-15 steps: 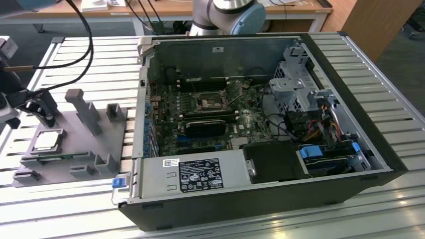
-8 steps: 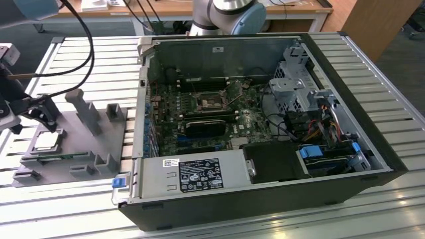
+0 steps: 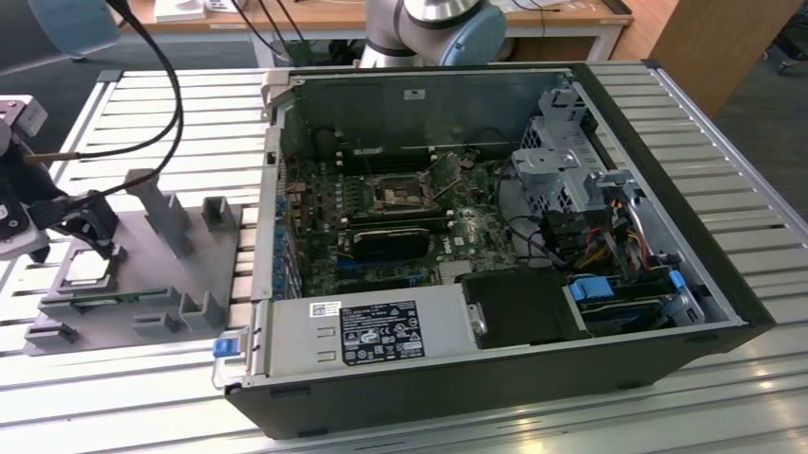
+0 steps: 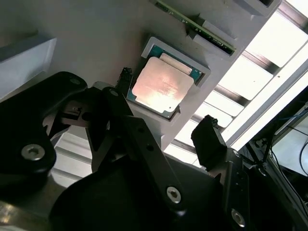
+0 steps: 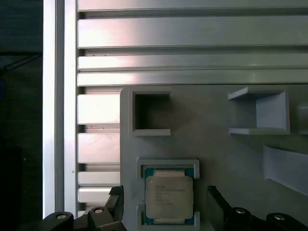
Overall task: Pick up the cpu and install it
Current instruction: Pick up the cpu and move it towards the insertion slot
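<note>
The cpu [image 3: 86, 268] lies flat in a square pocket of the grey tray [image 3: 202, 270] at the exterior view's left, its silvery top plate facing up. My gripper [image 3: 79, 250] hovers just above it, open. In both wrist views the two black fingers [image 4: 124, 81] stand on either side of the cpu [image 4: 161, 86], apart from it, with the chip between them. The first wrist view shows the cpu [image 5: 169, 196] in its pocket with the gripper [image 5: 166, 204] straddling it. The metal-framed socket [image 3: 401, 192] sits on the motherboard inside the open computer case [image 3: 707, 284].
The tray [image 5: 216, 130] carries upright grey holders [image 3: 170, 218] and empty pockets [image 5: 150, 113] close to the cpu. A long green module [image 4: 195, 24] lies in a slot beside the chip. Cables [image 3: 165, 113] hang over the slatted table [image 3: 101, 369]. A black module [image 3: 401, 238] lies below the socket.
</note>
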Robot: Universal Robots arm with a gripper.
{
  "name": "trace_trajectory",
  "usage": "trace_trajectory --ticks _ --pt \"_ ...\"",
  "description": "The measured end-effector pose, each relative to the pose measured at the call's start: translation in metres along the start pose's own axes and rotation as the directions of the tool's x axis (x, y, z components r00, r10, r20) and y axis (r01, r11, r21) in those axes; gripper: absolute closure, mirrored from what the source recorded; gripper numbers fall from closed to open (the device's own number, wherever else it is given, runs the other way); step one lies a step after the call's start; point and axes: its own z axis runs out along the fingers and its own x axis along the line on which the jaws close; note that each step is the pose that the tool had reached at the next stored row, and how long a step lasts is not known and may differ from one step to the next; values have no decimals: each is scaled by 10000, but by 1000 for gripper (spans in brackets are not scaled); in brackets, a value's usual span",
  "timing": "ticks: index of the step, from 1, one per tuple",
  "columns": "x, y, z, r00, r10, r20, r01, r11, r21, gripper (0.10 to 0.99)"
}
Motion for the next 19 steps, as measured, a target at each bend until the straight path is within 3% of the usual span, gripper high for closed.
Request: trace_trajectory --ticks 13,19 --pt "3 -12 199 10000 1 21 -1 10000 -1 310" --pt "3 -13 224 10000 0 21 0 10000 0 325"
